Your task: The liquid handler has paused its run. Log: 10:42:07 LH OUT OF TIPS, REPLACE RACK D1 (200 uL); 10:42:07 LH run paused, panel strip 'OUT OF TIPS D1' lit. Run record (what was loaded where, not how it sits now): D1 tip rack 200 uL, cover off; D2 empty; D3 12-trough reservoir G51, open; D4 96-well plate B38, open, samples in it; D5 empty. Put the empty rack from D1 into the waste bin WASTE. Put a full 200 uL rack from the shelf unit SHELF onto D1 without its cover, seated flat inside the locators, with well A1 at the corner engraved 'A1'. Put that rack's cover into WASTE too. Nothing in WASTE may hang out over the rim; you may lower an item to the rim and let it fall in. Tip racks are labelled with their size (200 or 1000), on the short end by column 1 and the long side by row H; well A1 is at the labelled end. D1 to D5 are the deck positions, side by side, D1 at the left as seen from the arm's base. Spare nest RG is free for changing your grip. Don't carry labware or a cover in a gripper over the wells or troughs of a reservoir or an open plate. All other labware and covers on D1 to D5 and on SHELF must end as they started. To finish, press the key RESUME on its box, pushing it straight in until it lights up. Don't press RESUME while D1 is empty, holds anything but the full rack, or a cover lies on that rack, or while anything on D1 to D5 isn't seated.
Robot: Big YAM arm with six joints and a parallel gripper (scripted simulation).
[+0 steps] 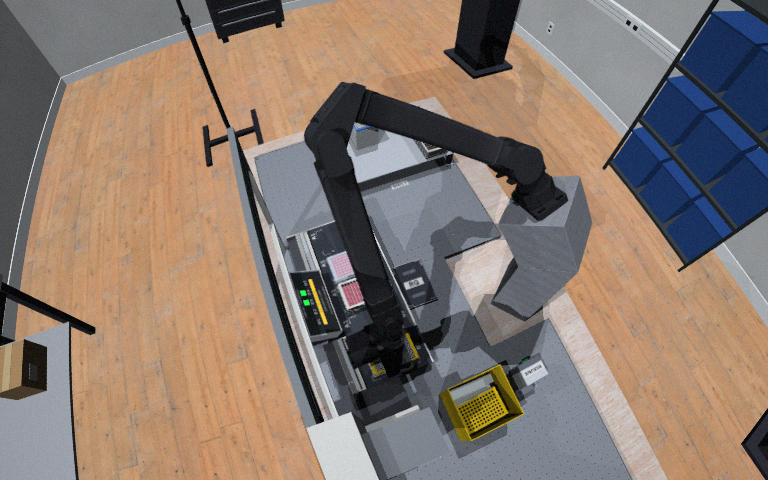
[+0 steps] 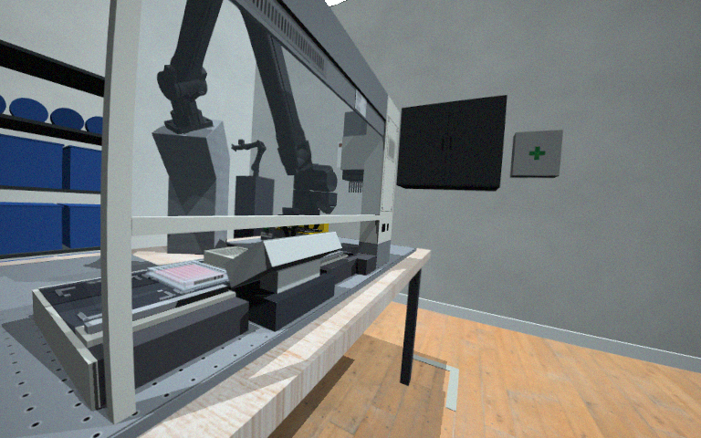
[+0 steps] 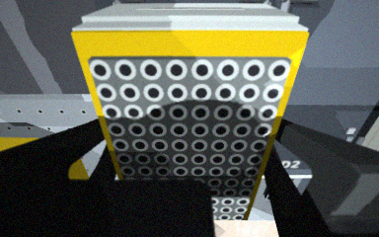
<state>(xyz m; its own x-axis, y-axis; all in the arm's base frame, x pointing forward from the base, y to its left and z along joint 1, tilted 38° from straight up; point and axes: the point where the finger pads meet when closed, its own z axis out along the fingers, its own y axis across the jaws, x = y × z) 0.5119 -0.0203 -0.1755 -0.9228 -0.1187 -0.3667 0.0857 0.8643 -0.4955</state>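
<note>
My gripper (image 1: 386,362) is shut on a yellow 200 uL tip rack (image 3: 189,128) and grips it by its long sides. The rack has no cover, and its holes show white-ringed tips. It sits low at the D1 end of the deck (image 1: 390,367); a "D2" mark (image 3: 292,164) shows just to its right in the wrist view. I cannot tell whether it rests on the locators. In the side view only a yellow strip of the rack (image 2: 305,229) shows behind the frame rail. The yellow bin WASTE (image 1: 481,403) holds a yellow perforated rack and a pale cover.
Two pink plates (image 1: 346,280) sit on the deck beside the arm. The panel (image 1: 314,302) shows green lights and a yellow strip. Nest RG (image 1: 417,287) stands free. The RESUME box (image 1: 532,371) is beside WASTE. The shelf unit (image 1: 396,141) is far back.
</note>
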